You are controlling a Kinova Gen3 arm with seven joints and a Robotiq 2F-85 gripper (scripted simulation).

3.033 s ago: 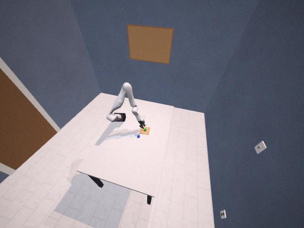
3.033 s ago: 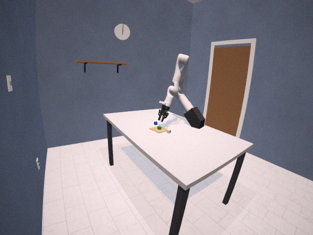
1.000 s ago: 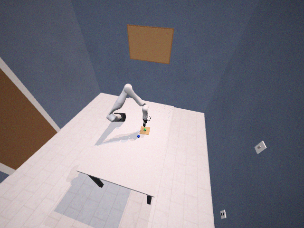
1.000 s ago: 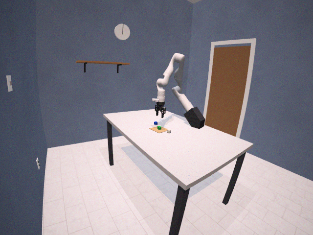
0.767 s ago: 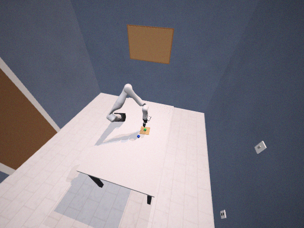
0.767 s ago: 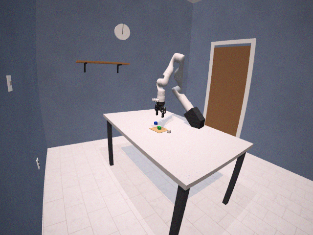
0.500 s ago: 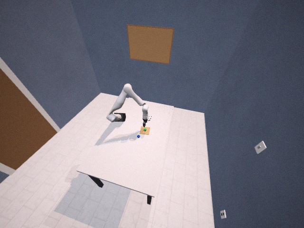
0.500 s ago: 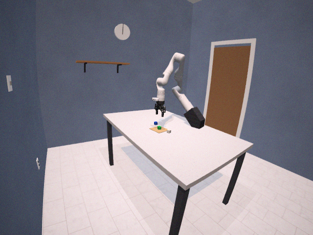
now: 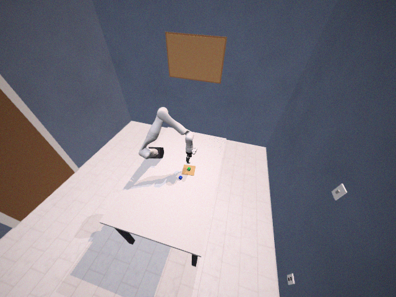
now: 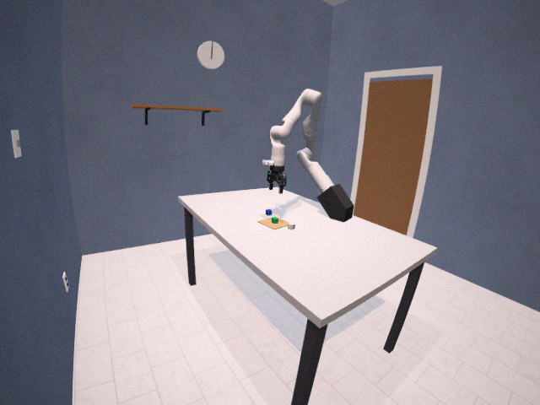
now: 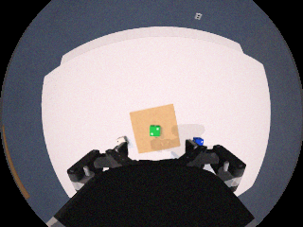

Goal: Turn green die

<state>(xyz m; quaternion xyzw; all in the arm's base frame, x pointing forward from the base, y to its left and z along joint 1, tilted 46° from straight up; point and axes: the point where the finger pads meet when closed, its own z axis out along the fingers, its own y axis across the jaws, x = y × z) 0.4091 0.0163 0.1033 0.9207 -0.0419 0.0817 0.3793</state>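
The green die [image 9: 189, 169] [image 10: 275, 219] [image 11: 154, 130] lies on the small tan mat [image 9: 192, 172] [image 10: 267, 223] [image 11: 165, 116], near its middle. The blue die [image 9: 180, 177] [image 10: 268, 212] [image 11: 199, 142] lies on the white table just off the mat. A small white die [image 10: 291, 226] [image 11: 121, 140] lies on the table off the mat's other side. My gripper [image 9: 189, 158] [image 10: 277, 188] [image 11: 156, 148] is open and empty. It hangs well above the mat and the dice. The numbers on the dice are too small to read.
The white table [image 9: 166, 204] [image 10: 331, 261] carries the arm's black base [image 9: 156, 151] [image 10: 335, 202] at one long side. A wall shelf [image 10: 176, 107], a clock and a door are in the room.
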